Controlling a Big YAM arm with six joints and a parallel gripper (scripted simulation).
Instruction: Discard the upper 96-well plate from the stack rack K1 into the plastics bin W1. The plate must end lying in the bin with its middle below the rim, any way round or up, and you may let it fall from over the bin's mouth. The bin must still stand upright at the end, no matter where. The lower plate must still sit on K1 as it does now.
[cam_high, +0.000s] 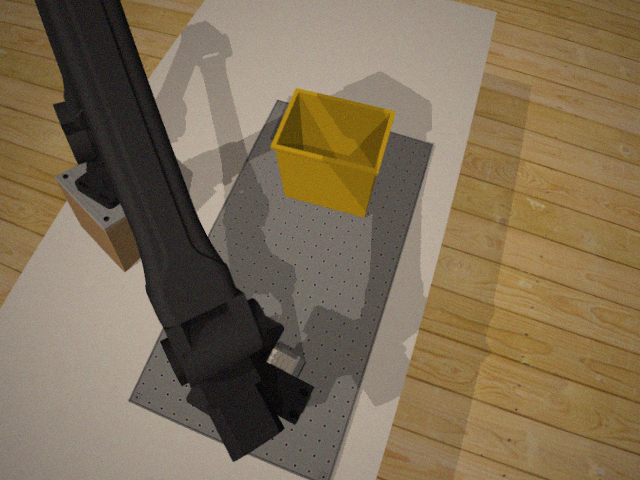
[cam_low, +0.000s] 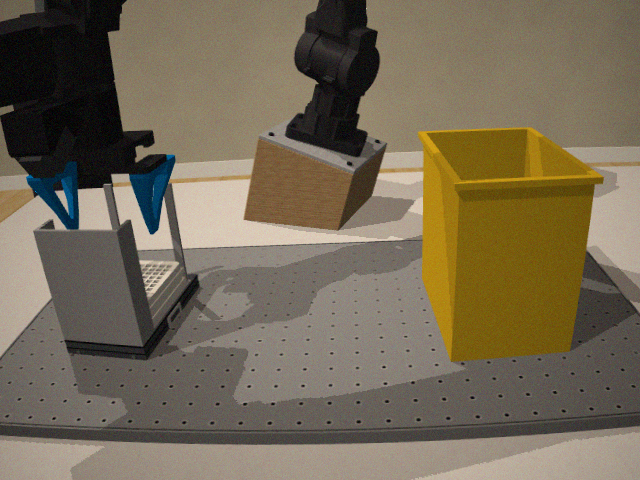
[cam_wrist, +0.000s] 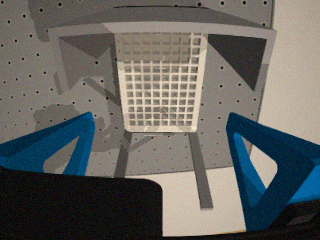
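we see a white table (cam_low: 217, 206) carrying a grey perforated breadboard (cam_low: 330, 361) and a wooden pedestal block (cam_low: 294, 186).

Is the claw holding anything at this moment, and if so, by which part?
Nothing is held. The blue-fingered claw stands fully open above the grey stack rack; the white 96-well plate lies untouched in it.
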